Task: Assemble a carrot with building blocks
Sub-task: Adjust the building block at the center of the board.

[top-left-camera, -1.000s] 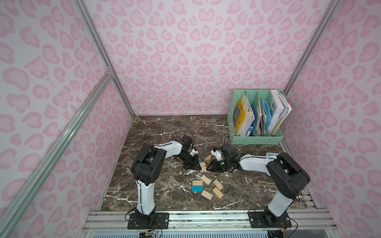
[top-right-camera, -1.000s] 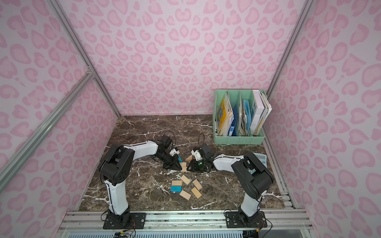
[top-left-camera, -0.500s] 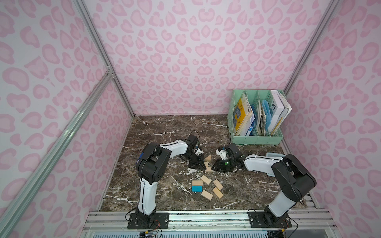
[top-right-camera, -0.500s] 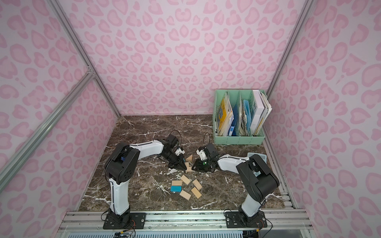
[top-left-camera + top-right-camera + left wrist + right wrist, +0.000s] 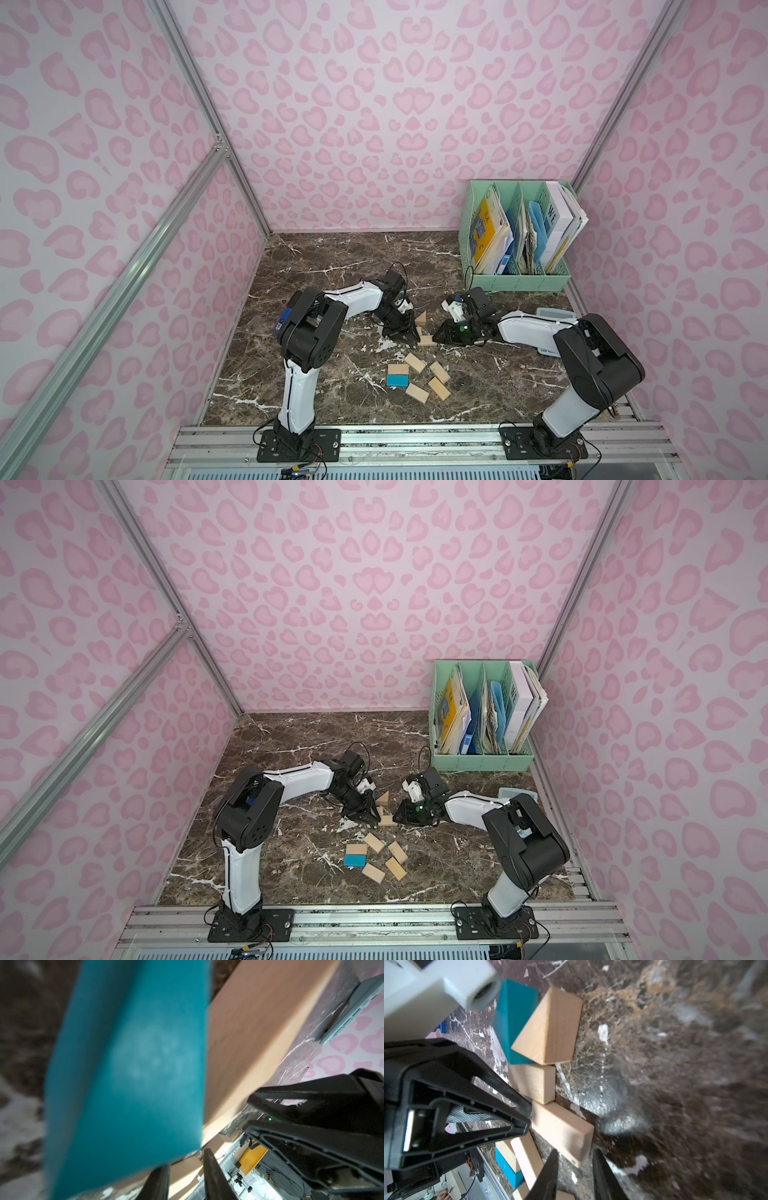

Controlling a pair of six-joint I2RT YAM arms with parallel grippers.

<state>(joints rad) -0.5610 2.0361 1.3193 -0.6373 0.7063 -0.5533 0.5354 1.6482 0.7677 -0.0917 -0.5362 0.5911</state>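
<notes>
Two light-wood building blocks (image 5: 562, 1128) (image 5: 533, 1082) lie end to end, leading to a tan triangle (image 5: 550, 1028) and a blue triangle (image 5: 515, 1022) set side by side. In both top views this row (image 5: 424, 340) (image 5: 386, 820) sits between my grippers. My left gripper (image 5: 409, 334) (image 5: 187, 1184) is low at its left side, jaws a little apart; the blue triangle (image 5: 124, 1064) fills its wrist view. My right gripper (image 5: 435, 332) (image 5: 575, 1174) is open, with the near block's corner at its tips. Several loose tan blocks (image 5: 439, 371) and a blue one (image 5: 398, 380) lie nearer the front.
A mint file rack (image 5: 519, 282) with books and folders stands at the back right. A light-blue calculator (image 5: 552, 313) lies by the right wall, partly behind my right arm. Pink patterned walls close three sides, and a metal rail (image 5: 415, 436) runs along the front.
My left gripper has moved right, up against the row of blocks, and its jaws have parted slightly. The right gripper has shifted a little to the right.
</notes>
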